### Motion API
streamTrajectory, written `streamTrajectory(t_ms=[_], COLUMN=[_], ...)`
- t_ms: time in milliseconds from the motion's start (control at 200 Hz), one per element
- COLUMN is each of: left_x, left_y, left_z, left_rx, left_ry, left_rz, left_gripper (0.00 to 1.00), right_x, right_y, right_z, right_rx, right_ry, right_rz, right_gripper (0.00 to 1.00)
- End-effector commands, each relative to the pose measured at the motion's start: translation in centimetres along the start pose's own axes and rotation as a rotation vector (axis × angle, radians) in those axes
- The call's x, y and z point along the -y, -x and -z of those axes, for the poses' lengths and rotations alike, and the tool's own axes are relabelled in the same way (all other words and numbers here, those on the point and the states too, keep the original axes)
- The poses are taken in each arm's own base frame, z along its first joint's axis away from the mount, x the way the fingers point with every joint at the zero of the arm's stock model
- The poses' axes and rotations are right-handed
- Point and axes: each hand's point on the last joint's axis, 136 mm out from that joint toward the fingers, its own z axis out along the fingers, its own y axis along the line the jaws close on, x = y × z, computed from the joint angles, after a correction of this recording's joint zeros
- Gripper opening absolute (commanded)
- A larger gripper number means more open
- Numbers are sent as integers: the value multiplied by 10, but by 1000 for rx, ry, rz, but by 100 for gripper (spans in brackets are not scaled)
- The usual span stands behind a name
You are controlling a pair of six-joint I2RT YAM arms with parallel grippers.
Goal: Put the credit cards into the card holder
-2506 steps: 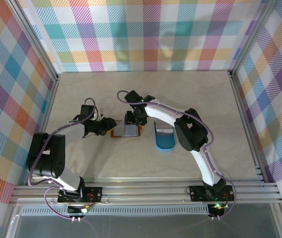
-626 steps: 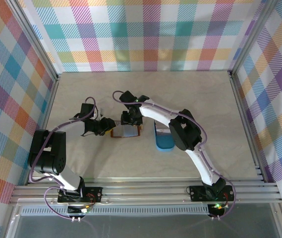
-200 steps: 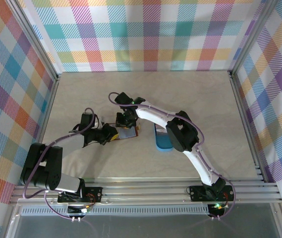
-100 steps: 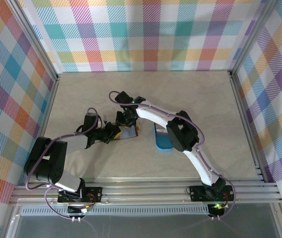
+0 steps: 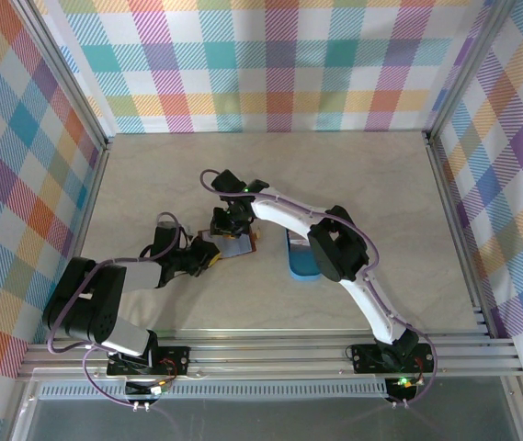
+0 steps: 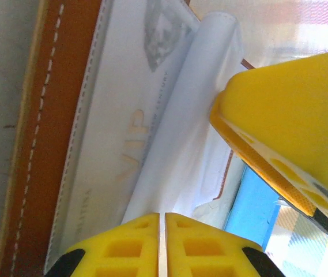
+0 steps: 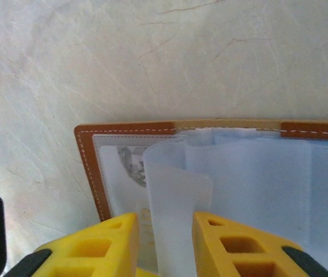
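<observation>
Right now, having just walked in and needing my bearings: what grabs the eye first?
The open reddish-brown card holder sits mid-table, and both arms meet over it. The right gripper straddles a translucent sleeve; the left gripper, shut, is at the sleeves' edge. A blue tray lies beside it.

We see the card holder [image 5: 233,246] lying open and flat on the worktop, about midway between its far and near edges and somewhat left of centre. Its reddish-brown leather rim carries pale stitching and frames clear plastic sleeves. One credit card [image 6: 103,156], pale grey-white with faint "VIP" lettering and a grey emblem, sits inside a sleeve. A loose translucent sleeve leaf [image 7: 172,202] curls up above it.
</observation>
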Motion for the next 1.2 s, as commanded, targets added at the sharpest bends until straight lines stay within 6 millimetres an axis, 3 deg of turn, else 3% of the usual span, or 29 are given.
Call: streamTrajectory(t_ms=[0,285,520,1195], left_x=[7,1,-3,3], left_y=[4,5,5,8], left_z=[-3,-2,-6,5], left_rx=[24,36,23,45], left_ry=[-33,1,6,18], left_rz=[-5,-11,-9,-19], left_gripper=[12,12,12,12], right_x=[-9,-6,4,-6], right_y=[-4,6,9,4], right_z=[9,42,55,18], right_rx=[-3,97,132,54], right_ry=[25,-4,13,146], right_rz=[-5,61,62,129], right_gripper=[33,49,53,55])
